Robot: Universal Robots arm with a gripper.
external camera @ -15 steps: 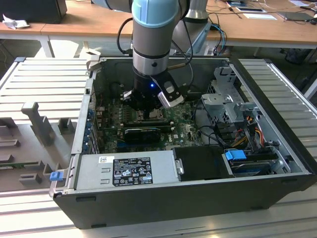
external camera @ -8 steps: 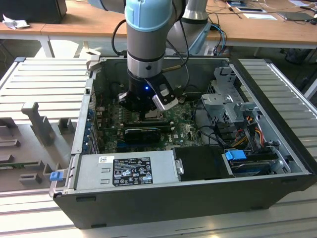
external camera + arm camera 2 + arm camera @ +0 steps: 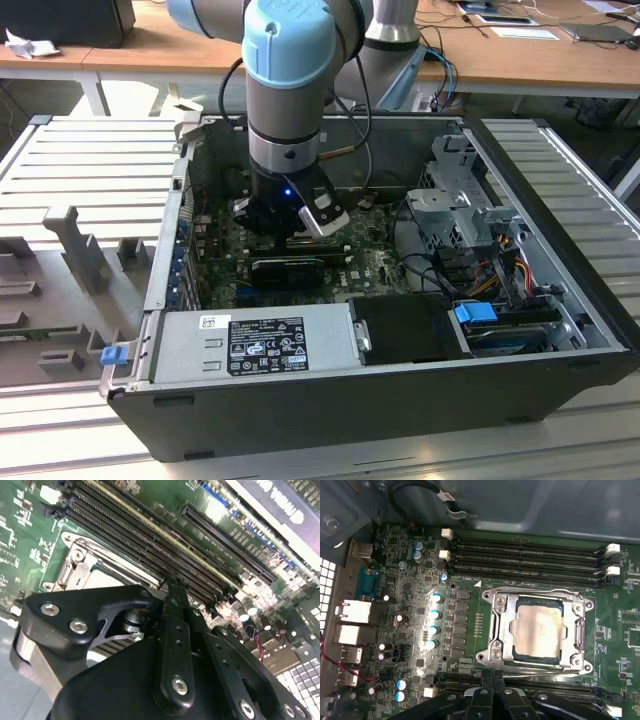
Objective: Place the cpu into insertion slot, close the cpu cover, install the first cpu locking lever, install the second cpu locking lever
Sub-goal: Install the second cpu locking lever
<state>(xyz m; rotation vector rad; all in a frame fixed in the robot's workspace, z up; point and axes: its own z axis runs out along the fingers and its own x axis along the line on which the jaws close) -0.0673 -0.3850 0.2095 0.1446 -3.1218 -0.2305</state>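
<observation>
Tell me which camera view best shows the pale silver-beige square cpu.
The first wrist view: the pale silver-beige square cpu lies seated, seen face-on through the silver metal cpu cover. The second wrist view catches just a socket corner behind the gripper; in the exterior view the arm hides it.

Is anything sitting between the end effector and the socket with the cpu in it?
Nothing visible. In the first wrist view the end effector sits at the edge of the cpu cover, which lies closed around the cpu; only bare motherboard surrounds them.

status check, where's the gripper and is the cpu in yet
Gripper shut, empty, at the socket's edge. Cpu seated in the insertion slot, cpu cover down over it. Nothing in the way.
</observation>
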